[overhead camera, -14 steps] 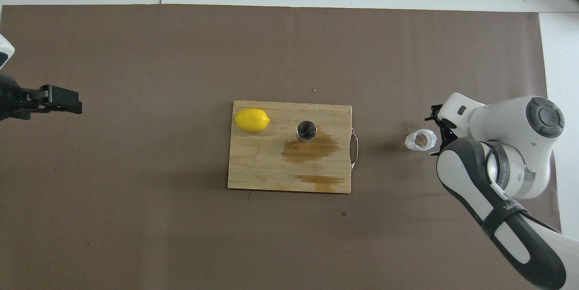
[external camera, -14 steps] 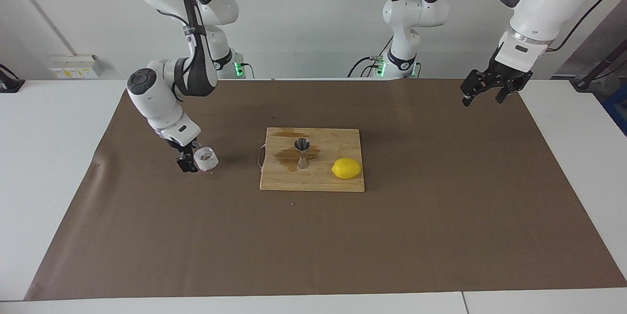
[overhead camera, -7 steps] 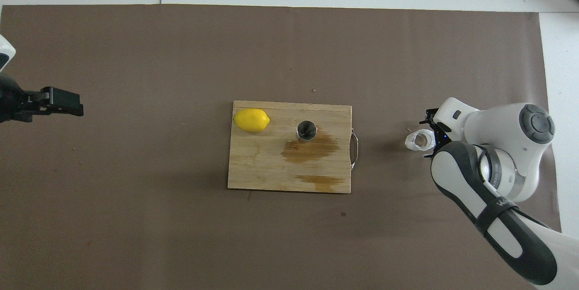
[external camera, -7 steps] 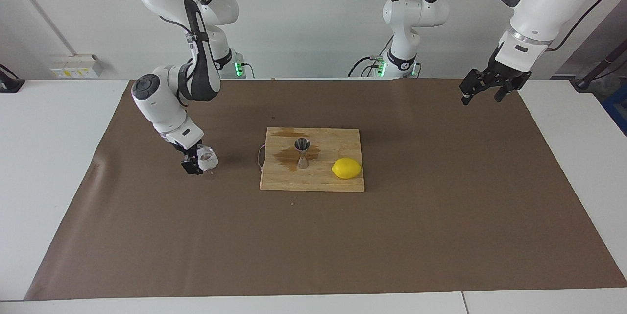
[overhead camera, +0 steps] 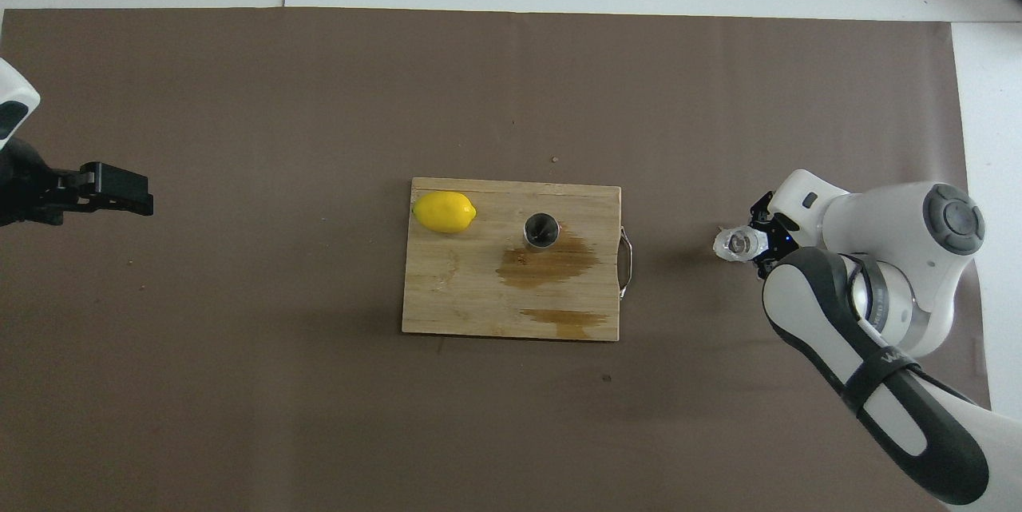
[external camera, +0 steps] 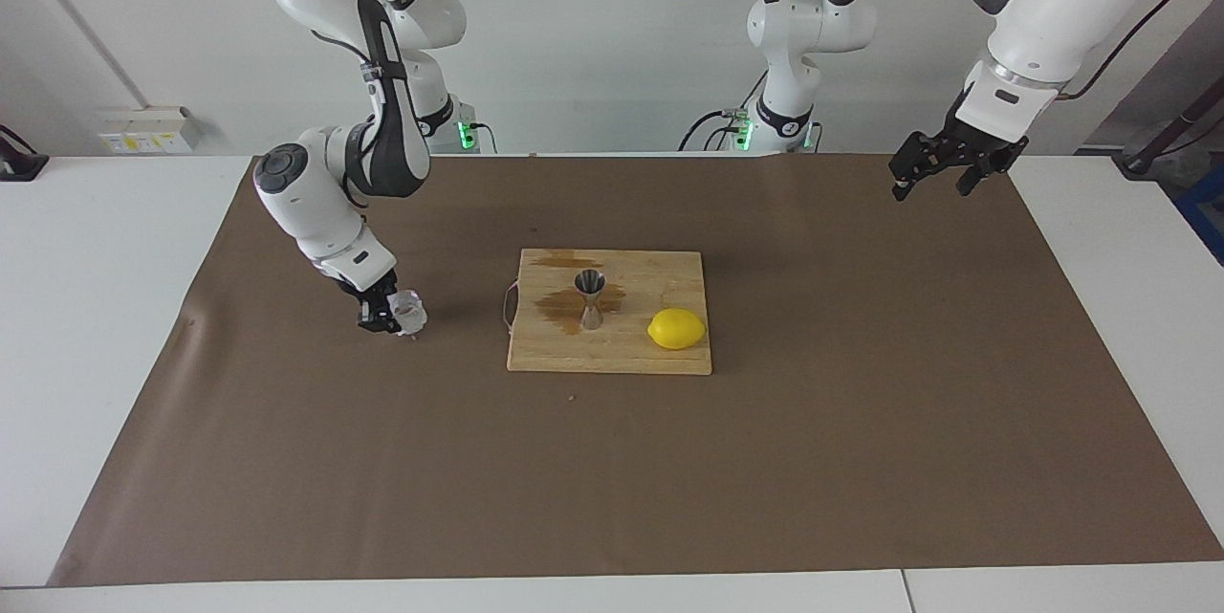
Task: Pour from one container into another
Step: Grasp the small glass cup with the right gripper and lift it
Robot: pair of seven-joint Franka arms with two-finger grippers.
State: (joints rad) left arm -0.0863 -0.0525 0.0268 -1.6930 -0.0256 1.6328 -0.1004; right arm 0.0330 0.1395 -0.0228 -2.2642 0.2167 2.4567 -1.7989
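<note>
The clear glass cup point(external camera: 411, 313) stands on the brown mat toward the right arm's end of the table, beside the cutting board; it also shows in the overhead view point(overhead camera: 735, 244). My right gripper point(external camera: 390, 311) is low at the mat with its fingers closed in on the cup's sides point(overhead camera: 754, 240). The steel jigger point(external camera: 590, 299) stands upright on the wooden cutting board point(external camera: 612, 357), seen from above as a dark round mouth point(overhead camera: 541, 229). My left gripper point(external camera: 932, 177) hangs open and empty, high over the mat at the left arm's end point(overhead camera: 120, 189), and waits.
A yellow lemon point(external camera: 676, 328) lies on the board beside the jigger, toward the left arm's end point(overhead camera: 444, 212). Wet brown stains point(overhead camera: 551, 264) mark the board near the jigger. The board's metal handle point(overhead camera: 627, 260) faces the cup.
My right gripper's fingers have closed from wide apart onto the glass cup, and the wrist has shifted slightly. My left gripper has drifted a little sideways.
</note>
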